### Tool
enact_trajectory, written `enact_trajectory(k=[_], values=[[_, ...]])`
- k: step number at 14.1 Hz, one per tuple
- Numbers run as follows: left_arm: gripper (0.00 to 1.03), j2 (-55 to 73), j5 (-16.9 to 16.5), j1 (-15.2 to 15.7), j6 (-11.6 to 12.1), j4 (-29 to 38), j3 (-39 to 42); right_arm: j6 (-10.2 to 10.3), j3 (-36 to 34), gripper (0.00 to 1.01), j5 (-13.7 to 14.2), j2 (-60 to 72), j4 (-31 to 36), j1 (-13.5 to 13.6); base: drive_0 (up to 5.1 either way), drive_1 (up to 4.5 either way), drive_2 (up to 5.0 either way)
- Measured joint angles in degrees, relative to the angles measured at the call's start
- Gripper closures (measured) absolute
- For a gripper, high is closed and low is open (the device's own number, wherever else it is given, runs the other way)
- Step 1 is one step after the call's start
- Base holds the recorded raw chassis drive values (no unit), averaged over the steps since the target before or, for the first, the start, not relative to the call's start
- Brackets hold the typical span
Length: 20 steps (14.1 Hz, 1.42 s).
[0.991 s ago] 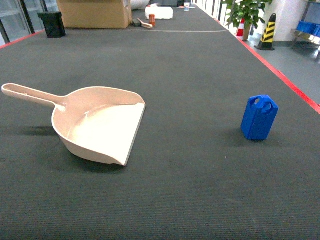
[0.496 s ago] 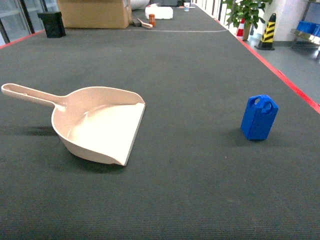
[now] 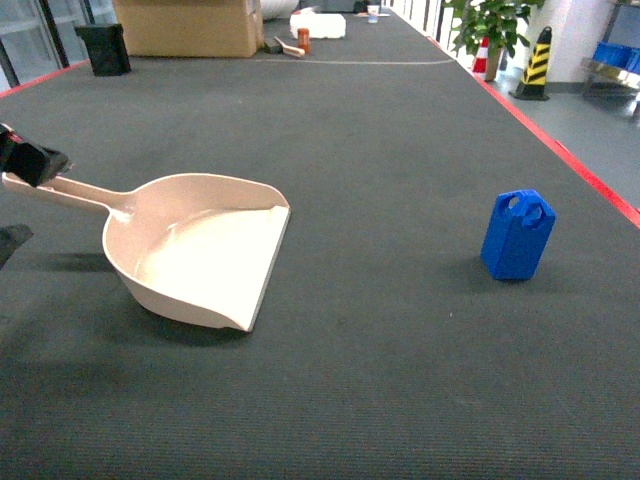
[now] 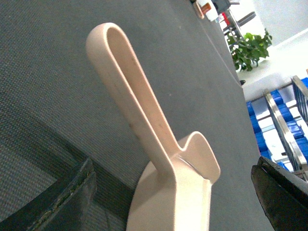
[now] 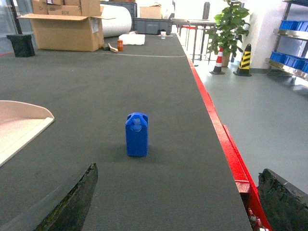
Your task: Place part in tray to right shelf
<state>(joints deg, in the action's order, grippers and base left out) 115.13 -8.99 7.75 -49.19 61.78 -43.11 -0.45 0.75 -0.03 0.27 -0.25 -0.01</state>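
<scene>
The beige tray point(image 3: 205, 250) lies left of centre on the dark mat, its long handle point(image 3: 70, 190) pointing left. My left gripper point(image 4: 175, 166) is open, its jaws wide apart on either side of the tray's handle point(image 4: 132, 91) without touching it. One of its fingers point(image 3: 28, 160) shows at the far left of the head view, at the handle's end. The blue part point(image 3: 518, 235) stands upright on the right. My right gripper point(image 5: 178, 171) is open and empty, a short way in front of the part point(image 5: 137, 134). It is out of the head view.
A red strip point(image 5: 226, 139) marks the mat's right edge, with grey floor beyond it. A steel shelf with blue crates point(image 3: 612, 60) stands at the far right. Cardboard boxes point(image 3: 190, 25), a black bin point(image 3: 103, 48) and a potted plant point(image 3: 490, 25) are at the far end.
My left gripper has come into the head view at the far left, by the end of the tray's handle. The tray and the part have not moved.
</scene>
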Motion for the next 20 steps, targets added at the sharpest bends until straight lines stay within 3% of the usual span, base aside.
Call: enact_trajectory(k=[2,6,8,10,12,16,18,20], values=[[0.05,6.4,-0.7,0.7,-1.5,-1.4,-6.7,0.0,0.0,0.03,0.0,0.0,0.0,0.0,0.0,0.0,0.0],[0.05,9.0,-0.7,1.0,-3.1,-1.9,-10.2,0.0,0.0,0.03,0.0,0.0,0.0,0.0,0.0,0.0,0.0],[0.05,11.7,-1.1,0.8,-5.6,-3.3,-15.4,0.0,0.0,0.03,0.0,0.0,0.0,0.0,0.0,0.0,0.0],[0.05,14.3,-1.3,0.5,-6.1,-5.9,-19.6,0.0,0.0,0.03,0.0,0.0,0.0,0.0,0.0,0.0,0.0],[0.18,17.2,-1.2,0.7,-6.4,-7.7,-23.2,0.0,0.0,0.03,0.0,0.0,0.0,0.0,0.0,0.0,0.0],[0.6,19.6,-4.9,1.9,-8.1,-4.0,-25.2,0.0,0.0,0.03,0.0,0.0,0.0,0.0,0.0,0.0,0.0],[0.82,19.1,-6.7,1.4,-11.7,0.8,-23.8,0.0,0.0,0.03,0.0,0.0,0.0,0.0,0.0,0.0,0.0],[0.87,16.8,-7.0,0.4,-14.2,4.1,-21.2,0.0,0.0,0.03,0.0,0.0,0.0,0.0,0.0,0.0,0.0]])
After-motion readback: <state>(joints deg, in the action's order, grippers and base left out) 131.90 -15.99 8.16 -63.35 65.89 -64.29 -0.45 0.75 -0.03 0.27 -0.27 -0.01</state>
